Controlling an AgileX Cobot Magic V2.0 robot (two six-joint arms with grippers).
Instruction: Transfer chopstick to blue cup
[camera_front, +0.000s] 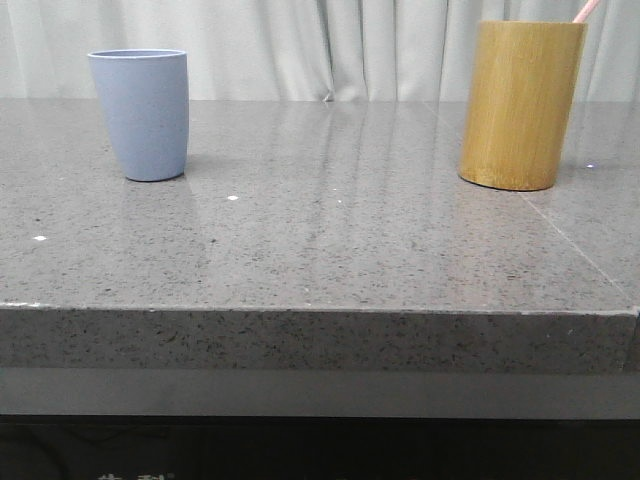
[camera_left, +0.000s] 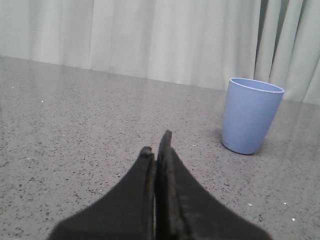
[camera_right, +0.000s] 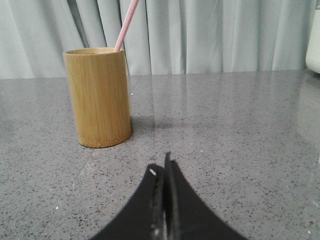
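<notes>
**Chopstick waiting in the bamboo holder**

On the grey stone table (camera_front: 320, 250) the chopstick (camera_right: 126, 25) stands leaning inside the bamboo cylinder (camera_front: 521, 104) at the robot's right, its pink upper end poking out above the rim. Well apart, on the left, sits the blue cup (camera_front: 140, 113), upright and apparently empty as far as the rim shows.

Both pincers sit low over the table with nothing in them: the left gripper (camera_left: 156, 145) has its fingers pressed together, facing the cup, and the right gripper (camera_right: 161, 167) is likewise closed, facing the cylinder.

Judging by its look, the stick is light, stiff and smooth, so it may pivot or slip in a loose pinch. The best hold seems to be the exposed part just above the cylinder's rim, gripped squarely, then lifted straight up until it clears
</notes>
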